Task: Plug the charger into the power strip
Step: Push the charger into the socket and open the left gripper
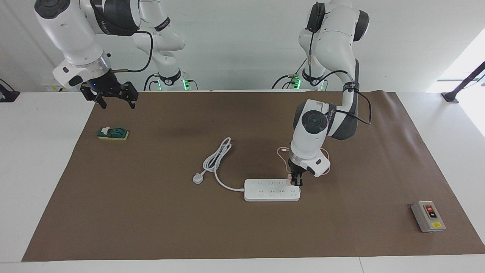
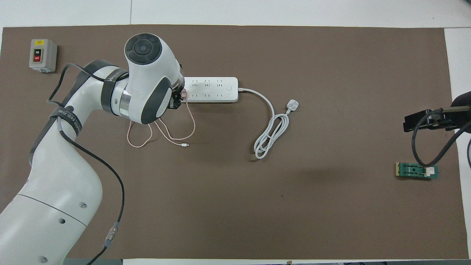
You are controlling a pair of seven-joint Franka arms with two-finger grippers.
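Brown matting covers the surface [image 1: 151,212], and on it the power strip [image 1: 271,191] lies loose near the middle, with the left gripper [image 1: 296,181] clamped on the pink charger [image 1: 290,176] right at the strip's end toward the left arm's end of the surface. Nothing pins the strip, so a slightly misaligned or tilted push could slide it or jam the prongs. The right gripper [image 1: 113,99] waits with fingers apart, well away from the strip, over the matting's edge near a green block [image 1: 113,133].

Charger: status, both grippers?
Left gripper shut on charger, at power strip end socket. Right gripper open, waiting over mat edge. Nothing blocking.
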